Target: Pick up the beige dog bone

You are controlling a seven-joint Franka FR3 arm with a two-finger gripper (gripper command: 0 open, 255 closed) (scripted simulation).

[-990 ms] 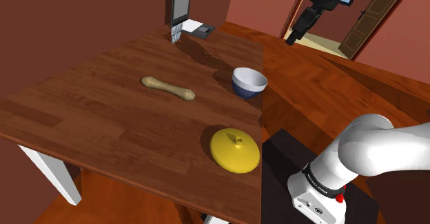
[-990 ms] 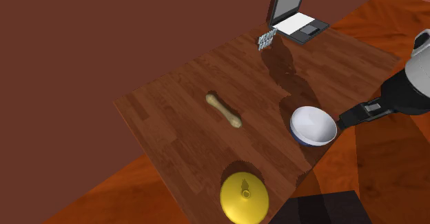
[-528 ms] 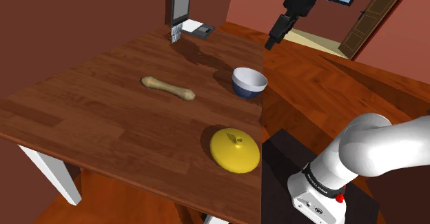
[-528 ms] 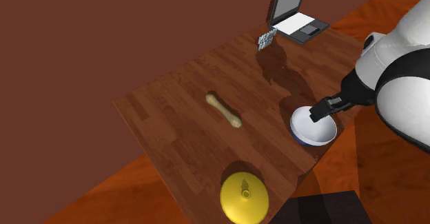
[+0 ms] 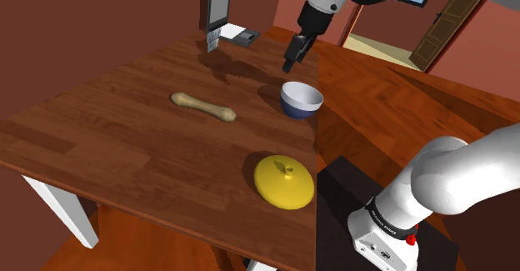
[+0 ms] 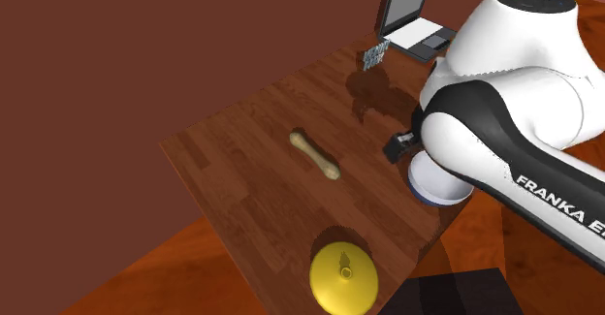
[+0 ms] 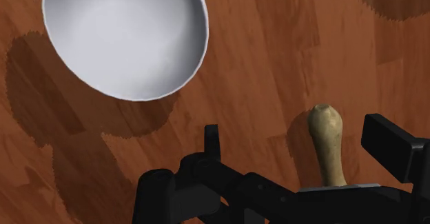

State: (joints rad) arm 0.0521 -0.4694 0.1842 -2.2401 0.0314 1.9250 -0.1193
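Presently, gripper hovered above the table near the white bowl, jaws apart, empty. Beige bone lay mid-table, well left. Best approach judged: travel left, straddle the narrow shaft crosswise, then descend.

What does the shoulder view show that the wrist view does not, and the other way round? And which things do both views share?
Shoulder view's own: the yellow lid near the stand, the open laptop at the table's far corner, the white arm, and the dog bone from end to end.
Wrist view's own: the gripper with its fingers apart, one end of the bone between them, not touched.
Shared: the bone, the bowl, the wooden table and the gripper.
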